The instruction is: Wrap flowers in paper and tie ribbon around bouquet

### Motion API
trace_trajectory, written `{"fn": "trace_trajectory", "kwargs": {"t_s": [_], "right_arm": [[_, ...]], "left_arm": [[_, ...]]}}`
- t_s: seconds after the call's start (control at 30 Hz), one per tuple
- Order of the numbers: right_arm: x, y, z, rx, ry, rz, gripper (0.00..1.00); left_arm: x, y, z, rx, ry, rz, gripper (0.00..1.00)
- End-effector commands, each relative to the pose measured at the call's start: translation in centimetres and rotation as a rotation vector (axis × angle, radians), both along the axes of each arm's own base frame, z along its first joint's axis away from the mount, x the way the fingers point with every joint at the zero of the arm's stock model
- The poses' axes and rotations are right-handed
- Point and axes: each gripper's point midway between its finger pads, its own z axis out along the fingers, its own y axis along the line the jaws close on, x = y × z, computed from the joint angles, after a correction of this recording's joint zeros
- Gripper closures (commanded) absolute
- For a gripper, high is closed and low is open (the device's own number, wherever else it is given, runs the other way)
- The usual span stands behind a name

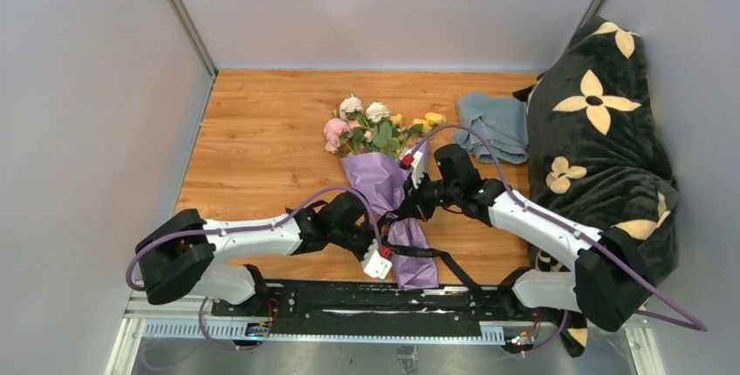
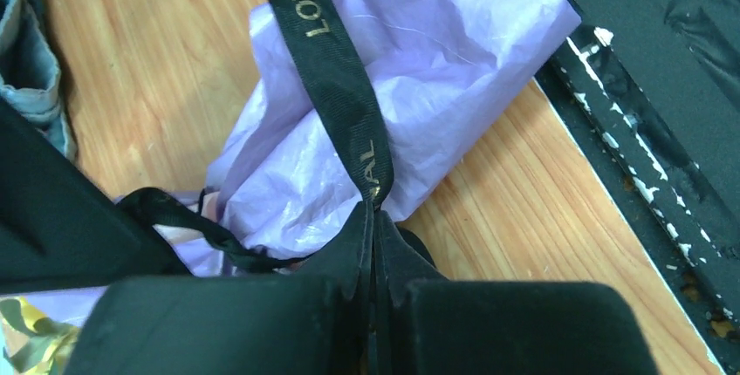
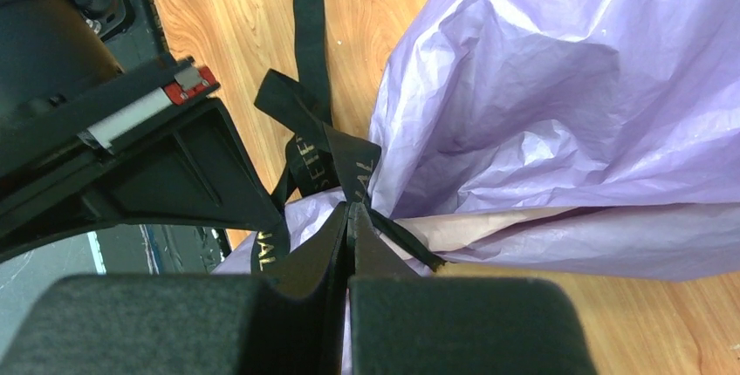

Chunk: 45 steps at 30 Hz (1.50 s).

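Black ribbon (image 2: 336,87) is crossing the gathered waist of the lavender paper (image 2: 454,52), with the bouquet (image 1: 381,174) lying on the desk (image 1: 253,148). From opposite sides, the left claw (image 2: 373,216) and the right claw (image 3: 349,211) are each pinching a ribbon strand, probably for tightening a knot.

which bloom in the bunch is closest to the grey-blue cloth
The yellow bloom at the bunch's right edge; the white blooms and the pink one sit further left, away from the folded cloth.

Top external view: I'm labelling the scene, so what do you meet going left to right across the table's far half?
flowers → grey-blue cloth → black blanket with cream flowers
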Motion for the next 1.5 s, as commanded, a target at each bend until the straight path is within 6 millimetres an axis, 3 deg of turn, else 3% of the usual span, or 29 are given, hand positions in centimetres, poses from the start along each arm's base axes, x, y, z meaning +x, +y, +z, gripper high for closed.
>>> {"fn": "trace_trajectory", "kwargs": {"t_s": [0.0, 0.13, 0.23, 0.33, 0.43, 0.7, 0.97, 1.03, 1.13, 1.3, 1.47], "right_arm": [[-0.5, -0.7, -0.2, 0.006, 0.001, 0.012, 1.0], [-0.9, -0.6, 0.6, 0.03, 0.039, 0.006, 1.0], [-0.9, -1.0, 0.8, 0.037, 0.081, -0.034, 1.0], [-1.1, -0.8, 1.1, 0.055, 0.125, -0.054, 1.0], [-0.9, -0.7, 1.1, 0.058, 0.158, -0.074, 1.0], [-0.1, -0.4, 1.5, 0.105, 0.235, -0.118, 1.0], [-2.3, 0.2, 1.9, 0.173, 0.282, -0.011, 1.0], [-2.9, 0.1, 1.0, 0.146, 0.32, 0.014, 0.92], [-2.7, -1.0, 0.3, 0.051, 0.319, 0.01, 0.69], [0.7, -2.7, 3.3, 0.063, 0.225, -0.058, 0.41], [3.5, -3.7, 4.1, 0.064, 0.191, -0.131, 0.39]], "left_arm": [[1.2, -1.6, 4.3, -0.107, 0.054, 0.133, 1.0], [4.8, -2.5, 7.5, -0.22, 0.282, 0.475, 1.0], [6.0, -2.8, 8.7, -0.304, 0.398, 0.623, 1.0], [5.7, -2.6, 7.2, -0.278, 0.453, 0.659, 1.0], [7.1, -1.7, 5.3, -0.256, 0.483, 0.795, 1.0], [7.2, -1.4, 4.4, -0.273, 0.477, 0.794, 1.0], [8.7, -1.0, 3.3, -0.288, 0.45, 0.872, 1.0], [9.2, -1.2, 3.5, -0.312, 0.435, 0.878, 1.0], [8.9, -1.6, 3.5, -0.312, 0.432, 0.844, 1.0], [8.9, -0.9, 2.3, -0.29, 0.408, 0.851, 1.0], [8.8, -0.9, 2.3, -0.296, 0.403, 0.843, 1.0]]}}
